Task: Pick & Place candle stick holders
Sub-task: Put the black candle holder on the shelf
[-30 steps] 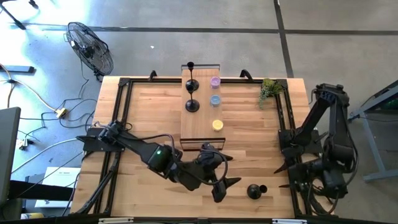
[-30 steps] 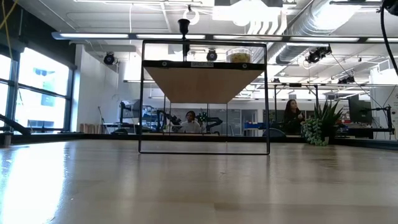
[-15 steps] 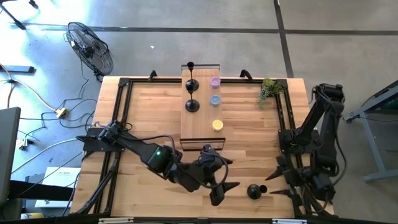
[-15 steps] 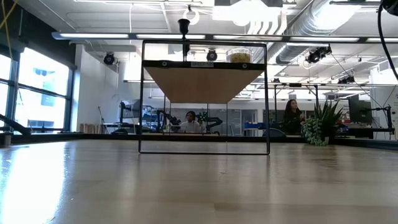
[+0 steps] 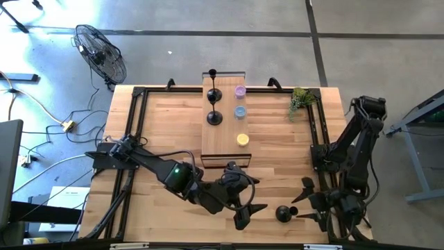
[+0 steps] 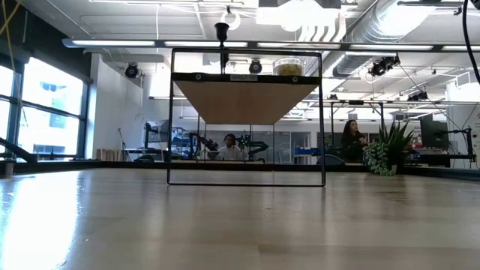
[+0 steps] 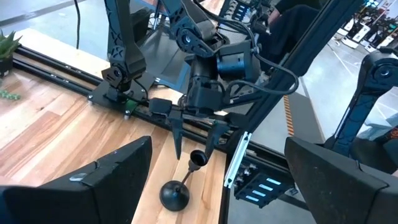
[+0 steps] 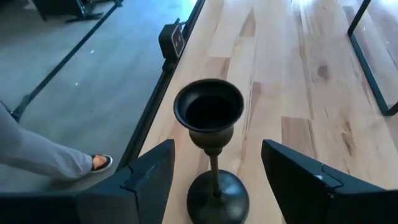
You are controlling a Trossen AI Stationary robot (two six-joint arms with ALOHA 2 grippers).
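A small black candle stick holder (image 5: 283,212) stands on its round base near the table's near edge, right of centre, with its stem and cup (image 8: 208,107) pointing up. My right gripper (image 5: 302,200) is open. It points left and slightly down, with one finger on each side of the holder's cup (image 7: 198,160), and touches nothing. My left gripper (image 5: 258,194) is open and empty, just left of the holder. Two more black holders (image 5: 214,95) (image 5: 214,118) stand on the raised wooden shelf (image 5: 223,149).
The shelf on its black frame (image 6: 247,97) stands mid-table and also carries purple (image 5: 240,91), blue (image 5: 240,111) and yellow (image 5: 242,139) candles. A small plant (image 5: 300,101) sits at the far right. Black rails (image 5: 320,132) run along the table's sides. People sit in the room beyond (image 6: 351,136).
My right gripper has swung toward the table's left edge and closed in on the holder near the near edge. Its fingers now stand on either side of the holder's cup. The holder has not moved.
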